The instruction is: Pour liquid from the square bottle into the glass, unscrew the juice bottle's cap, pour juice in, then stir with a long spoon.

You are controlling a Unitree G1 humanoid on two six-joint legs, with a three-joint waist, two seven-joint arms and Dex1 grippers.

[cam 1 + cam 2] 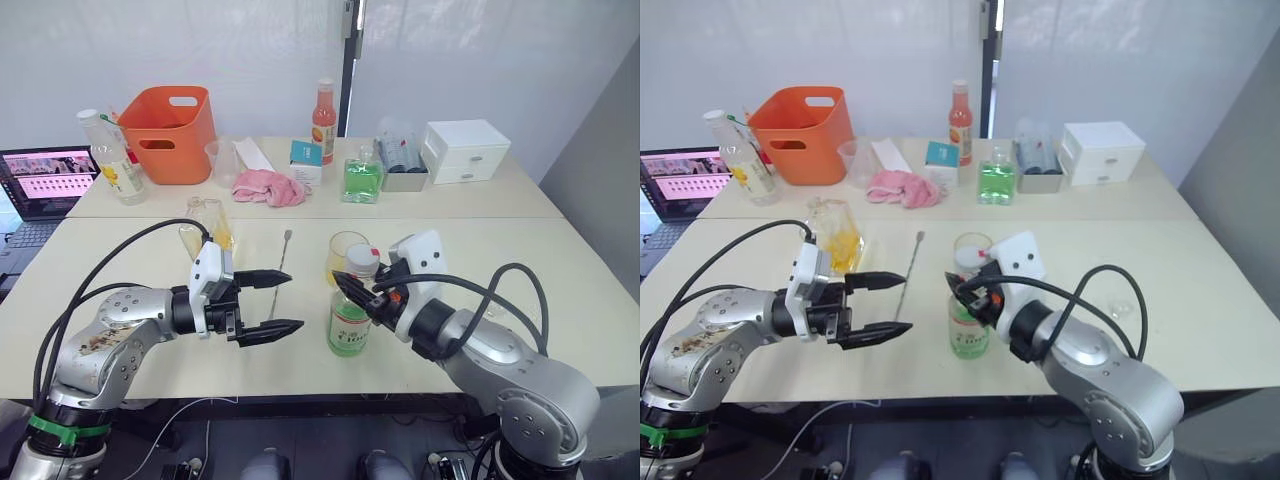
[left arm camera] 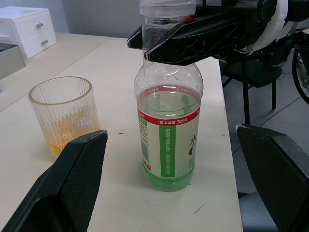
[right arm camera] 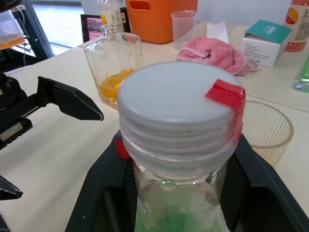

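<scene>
- Pale green liquid fills much of the juice bottle [image 1: 350, 322], which stands upright near the front edge of the table [image 1: 560, 270], between the two grippers.
- The right gripper [image 1: 352, 291] has its two black fingers closed around the bottle's neck, just under the cap [image 3: 179, 112]; the cap is still screwed on.
- The left gripper [image 1: 285, 303] hovers just to the left of the bottle, jaws spread wide and holding nothing, fingertips pointing at the bottle.
- The glass [image 2: 65, 114] stands just behind the bottle, with a little yellow-orange liquid at its bottom.
- The square bottle [image 3: 113, 70] stands upright behind the left gripper, holding some yellow-orange liquid.
- The long spoon [image 1: 279, 263] lies flat on the table between the square bottle and the glass.
- An orange basket [image 1: 170, 132] and a pink cloth [image 1: 270, 187] sit at the far side.
</scene>
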